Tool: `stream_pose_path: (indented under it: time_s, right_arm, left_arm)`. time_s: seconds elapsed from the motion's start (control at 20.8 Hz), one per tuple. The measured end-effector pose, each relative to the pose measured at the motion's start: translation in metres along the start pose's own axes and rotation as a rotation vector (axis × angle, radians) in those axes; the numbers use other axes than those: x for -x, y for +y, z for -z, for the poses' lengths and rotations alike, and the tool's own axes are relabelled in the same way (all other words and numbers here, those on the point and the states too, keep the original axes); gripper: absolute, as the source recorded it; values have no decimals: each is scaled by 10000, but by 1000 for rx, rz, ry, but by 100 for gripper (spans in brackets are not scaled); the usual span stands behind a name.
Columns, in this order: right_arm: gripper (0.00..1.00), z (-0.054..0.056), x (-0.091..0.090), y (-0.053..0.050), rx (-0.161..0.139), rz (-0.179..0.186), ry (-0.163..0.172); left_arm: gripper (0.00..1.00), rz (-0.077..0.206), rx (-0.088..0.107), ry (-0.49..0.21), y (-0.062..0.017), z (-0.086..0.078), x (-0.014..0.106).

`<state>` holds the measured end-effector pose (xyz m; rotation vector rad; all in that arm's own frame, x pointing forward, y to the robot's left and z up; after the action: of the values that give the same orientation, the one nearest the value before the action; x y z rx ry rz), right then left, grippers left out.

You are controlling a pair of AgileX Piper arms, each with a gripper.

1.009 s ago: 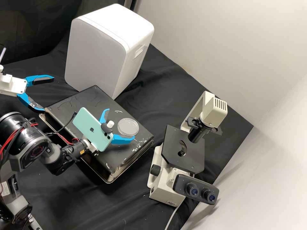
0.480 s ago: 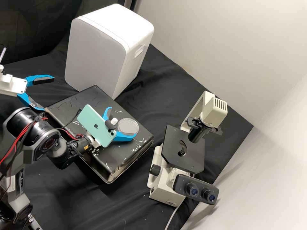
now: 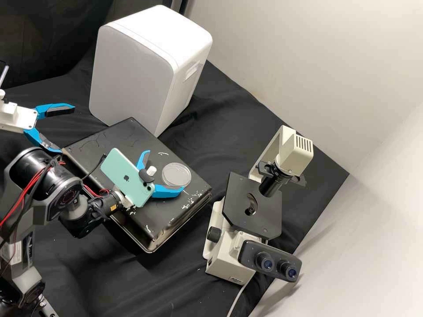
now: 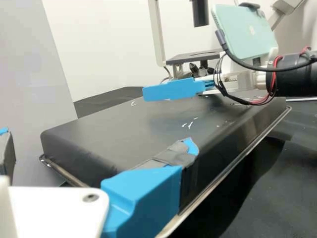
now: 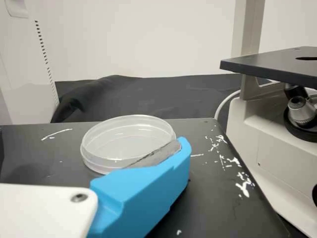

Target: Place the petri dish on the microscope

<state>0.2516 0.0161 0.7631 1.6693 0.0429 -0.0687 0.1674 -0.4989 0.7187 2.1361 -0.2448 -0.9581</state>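
Two hazards worth flagging, from the biggest thing down. Across the black tabletop (image 3: 220,114) and by the white box (image 3: 147,61), well apart from the action: no trouble foreseen. At the microscope (image 3: 229,251), just beside the tray's right end: risk of knocking the lens housing above the black stage (image 3: 260,220) during a carry, given the tight gap between the two. On the raised black tray (image 3: 123,136), scuffed and probably slick: risk of shoving the petri dish (image 3: 176,175) toward the edge instead of gripping it. Low over the tray, the right pincer (image 3: 165,172), spread wide, one blue finger (image 5: 148,183) seemingly touching the dish's near wall; an off-centre squeeze likely to slide or tip the thin clear plastic out sideways. At the tray's far left corner, the left pincer (image 3: 66,127), also spread, holding nothing, well apart from the dish. Flat on the tray, ungripped, not yet on the stage: the dish itself.
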Motion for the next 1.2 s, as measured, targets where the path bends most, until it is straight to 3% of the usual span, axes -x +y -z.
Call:
stream_pose_path:
  time_s: [0.24,0.48,0.82,1.2]
  right_arm:
    - [100,-65,-6,82,-2,-34,-25]
    - [100,-189,-73,116,-3,-52,-71]
    - [100,-236,-203,126,-6,-69,-83]
    - [100,-209,-348,86,6,-76,-71]
  left_arm:
    - [100,3,0,-5,-5,-9,-3]
    - [100,9,2,-13,-16,-23,-10]
    - [100,17,5,-16,-34,-27,-17]
    - [100,17,5,-16,-34,-27,-17]
